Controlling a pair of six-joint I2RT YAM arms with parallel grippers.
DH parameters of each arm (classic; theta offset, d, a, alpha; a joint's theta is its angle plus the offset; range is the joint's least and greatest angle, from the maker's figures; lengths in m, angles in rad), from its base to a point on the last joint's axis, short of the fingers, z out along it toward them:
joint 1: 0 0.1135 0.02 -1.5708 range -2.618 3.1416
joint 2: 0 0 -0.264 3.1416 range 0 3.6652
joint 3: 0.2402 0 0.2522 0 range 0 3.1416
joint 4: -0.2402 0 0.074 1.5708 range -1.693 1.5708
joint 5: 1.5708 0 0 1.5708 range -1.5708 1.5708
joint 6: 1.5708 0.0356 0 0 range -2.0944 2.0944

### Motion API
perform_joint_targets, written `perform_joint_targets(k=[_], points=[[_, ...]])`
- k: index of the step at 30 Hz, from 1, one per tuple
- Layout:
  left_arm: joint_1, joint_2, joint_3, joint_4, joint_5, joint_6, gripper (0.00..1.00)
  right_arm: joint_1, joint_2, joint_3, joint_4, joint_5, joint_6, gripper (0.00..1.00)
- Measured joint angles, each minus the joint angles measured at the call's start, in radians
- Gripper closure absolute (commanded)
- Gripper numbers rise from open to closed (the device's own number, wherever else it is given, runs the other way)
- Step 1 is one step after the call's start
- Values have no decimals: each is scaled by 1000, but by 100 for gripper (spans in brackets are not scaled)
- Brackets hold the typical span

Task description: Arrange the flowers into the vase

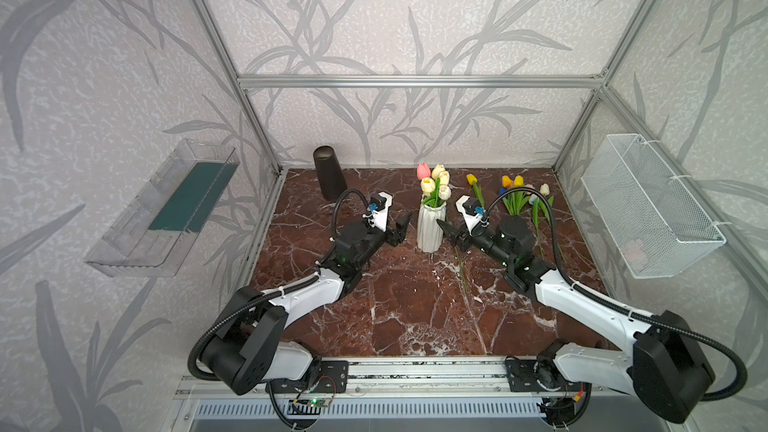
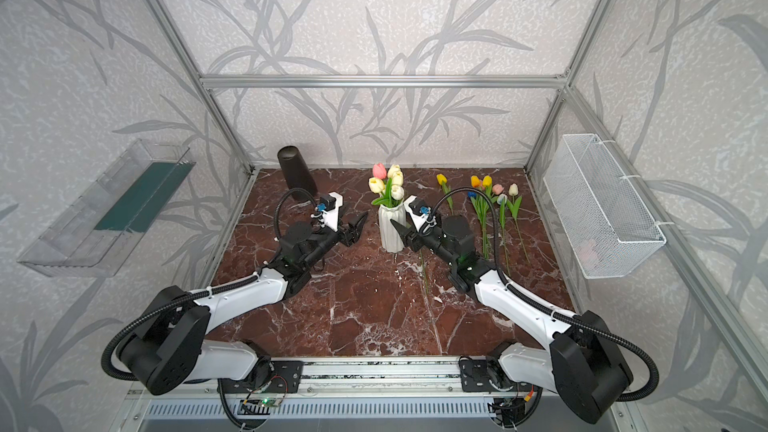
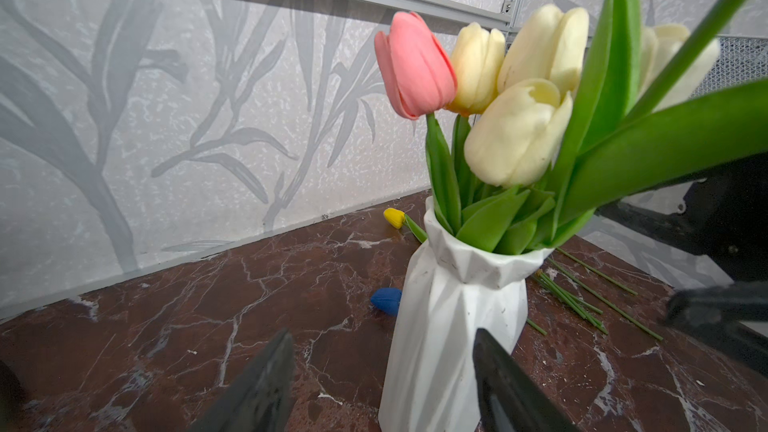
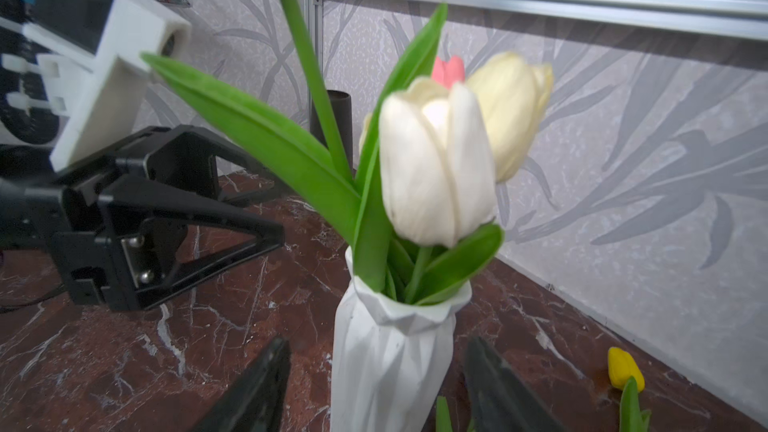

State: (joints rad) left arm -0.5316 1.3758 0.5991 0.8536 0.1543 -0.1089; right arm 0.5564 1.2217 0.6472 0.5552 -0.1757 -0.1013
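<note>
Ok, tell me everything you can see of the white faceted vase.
The white faceted vase looks like matte ceramic or plaster, with angular folded ridges, a narrowed neck and a flared zigzag rim. It stands upright on the red-brown marble tabletop, towards the back. One pink tulip and several cream tulips stand in its mouth, with green leaves. The left gripper and right gripper flank it, jaws open; neither seems to touch it.

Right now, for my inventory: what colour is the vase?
The vase is white; clearest in the left wrist view.
</note>
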Motion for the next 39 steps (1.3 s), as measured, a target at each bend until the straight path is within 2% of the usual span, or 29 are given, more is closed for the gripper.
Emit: perform_joint_targets(k=[2,11,16,22,26,30,39], points=[[1,0,-1,1,0,0,27,-15,24,-16,16,3,19,17],[3,2,-11,8,0,2,24,-38,255,29,128,-24,51,7],[3,2,-11,7,1,4,24,-39,375,90,207,-51,53,7],[5,2,-19,6,0,12,23,-39,486,132,313,-98,41,21],[7,2,-19,8,-5,20,23,-43,534,163,357,-133,34,34],[9,3,-19,12,-14,26,23,-44,569,185,387,-164,32,38],[10,25,-19,15,-27,41,23,-45,588,195,416,-190,25,56]])
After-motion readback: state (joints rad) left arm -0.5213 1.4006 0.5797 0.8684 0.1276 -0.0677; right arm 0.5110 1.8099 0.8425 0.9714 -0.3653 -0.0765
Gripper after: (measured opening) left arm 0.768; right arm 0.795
